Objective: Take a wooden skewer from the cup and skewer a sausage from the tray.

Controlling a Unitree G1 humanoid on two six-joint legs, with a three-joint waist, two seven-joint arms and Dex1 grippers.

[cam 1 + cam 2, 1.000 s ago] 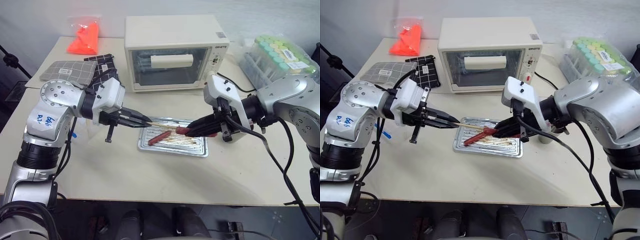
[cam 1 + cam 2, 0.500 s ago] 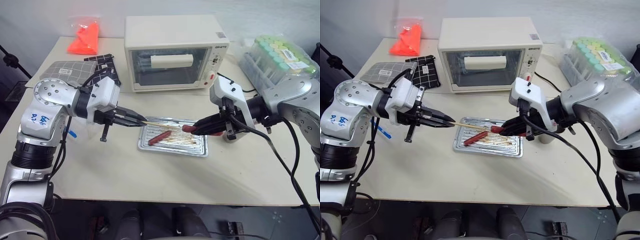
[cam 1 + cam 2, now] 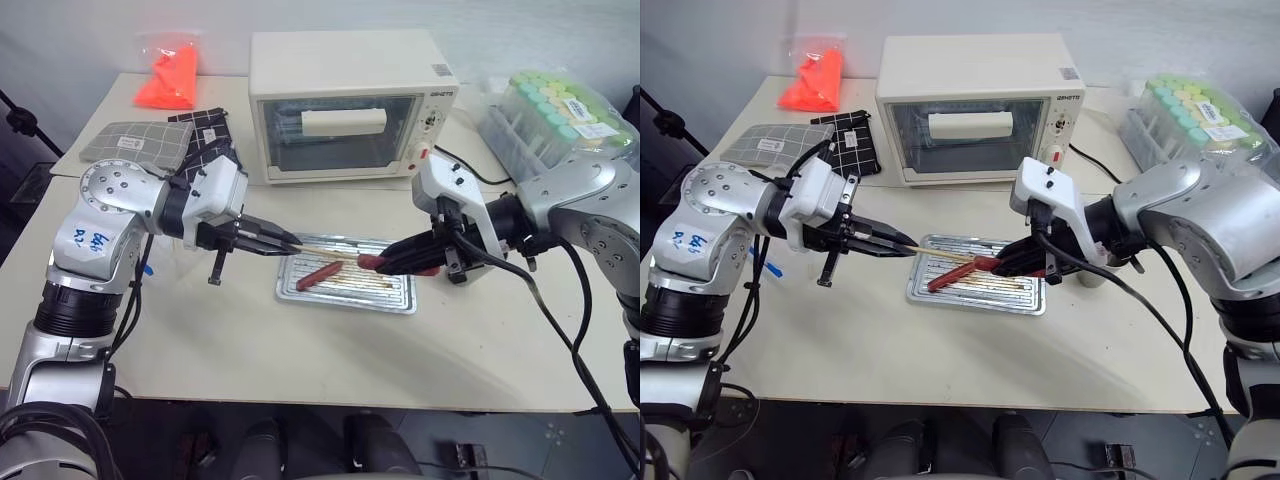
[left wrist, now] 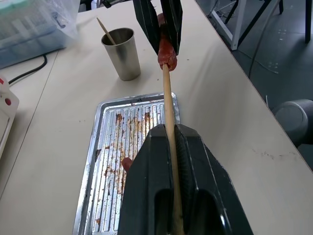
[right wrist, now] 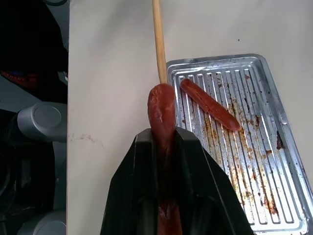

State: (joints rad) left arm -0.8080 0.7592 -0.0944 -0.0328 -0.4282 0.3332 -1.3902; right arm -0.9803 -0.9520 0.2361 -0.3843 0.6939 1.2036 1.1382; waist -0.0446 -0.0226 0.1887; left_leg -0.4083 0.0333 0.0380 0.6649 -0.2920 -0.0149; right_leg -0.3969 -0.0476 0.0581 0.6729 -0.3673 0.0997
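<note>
Gripping a thin pale wooden skewer (image 4: 167, 105), left tool (image 3: 285, 243), right tool (image 5: 164, 147) clamping reddish-brown sausage (image 5: 161, 110) at its tip

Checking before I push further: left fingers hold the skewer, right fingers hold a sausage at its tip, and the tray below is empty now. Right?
Not quite: the tray is not empty. The right wrist view shows a second sausage lying on its ridged floor. The rest stands: the left gripper holds the wooden skewer, and the right gripper holds a sausage at the skewer's tip.
</note>
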